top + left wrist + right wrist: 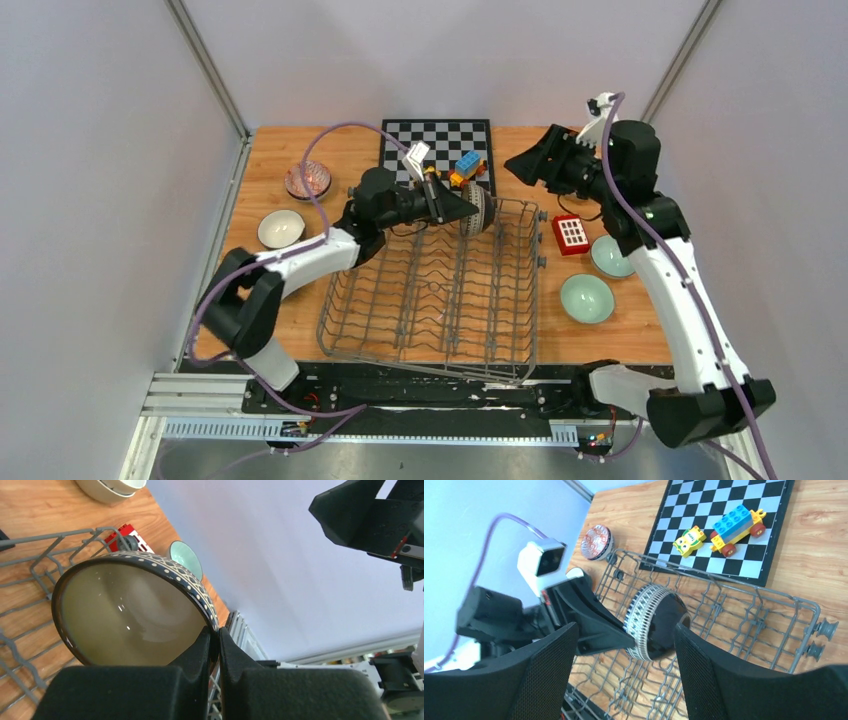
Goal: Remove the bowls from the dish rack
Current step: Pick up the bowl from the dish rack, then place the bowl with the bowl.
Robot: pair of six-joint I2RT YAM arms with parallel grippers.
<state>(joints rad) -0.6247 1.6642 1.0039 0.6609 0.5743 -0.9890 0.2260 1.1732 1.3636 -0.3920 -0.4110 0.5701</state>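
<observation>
Jaws of the left gripper [218,637] pinch the rim of the dark patterned ceramic bowl [135,615], on edge at the far end of the grey wire dish rack [430,300]; the right gripper [522,165] gapes empty nearby; that thin rim hold may let the bowl slip onto the tines.

A glossy glazed bowl [130,615], metal-wire dish rack [440,292], wood-grain table [640,342].
</observation>
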